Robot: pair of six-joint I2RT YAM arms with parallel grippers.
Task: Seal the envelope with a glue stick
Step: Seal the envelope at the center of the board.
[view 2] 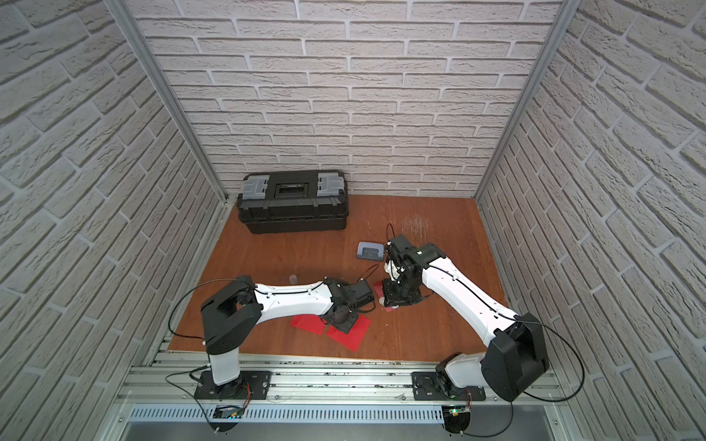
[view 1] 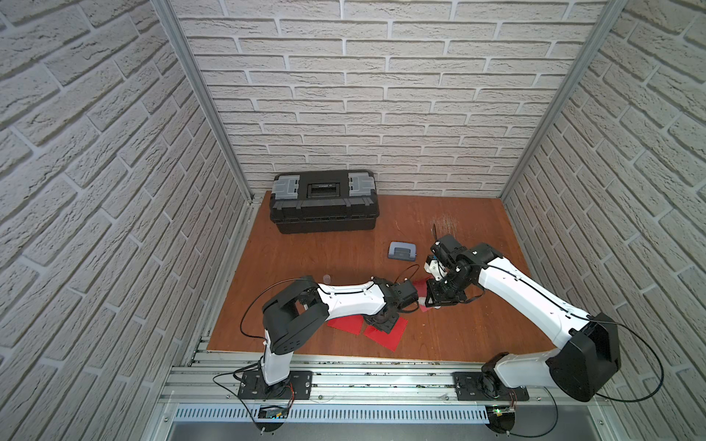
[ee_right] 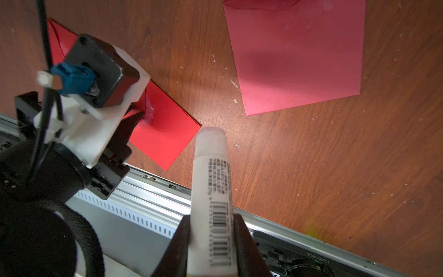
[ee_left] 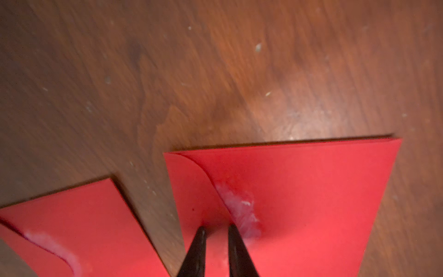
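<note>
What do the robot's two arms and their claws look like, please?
Both the left arm and right arm have white shells with black joints and bases, trailing thin black cables. The left claw and right claw have slim, tapered black fingers.

Setup is basically a booth: 3 walls of white faux-brick panelling, the back wall (view 1: 382, 95) at 12 o'clock, the left wall (view 1: 95, 191) at 9 and the right wall (view 1: 630, 172) at 3. 2 bare aluminium posts (view 1: 201, 99) run down the back corners. The table (view 1: 305, 252) is reddish-brown wood grain, with a pale scuffed patch (view 1: 447, 223) around 1 o'clock and little white flecks (ee_right: 236, 84) all over it up close. A black toolbox (view 1: 323, 202) with grey latches sits shut against the back wall at 11 o'clock. At 6 o'clock the wood ends at aluminium rails (view 1: 382, 376), then a slotted vent strip (view 1: 382, 414). Lighting's even, and 1 soft glare spot (ee_left: 294, 115) shows on the wood.
</note>
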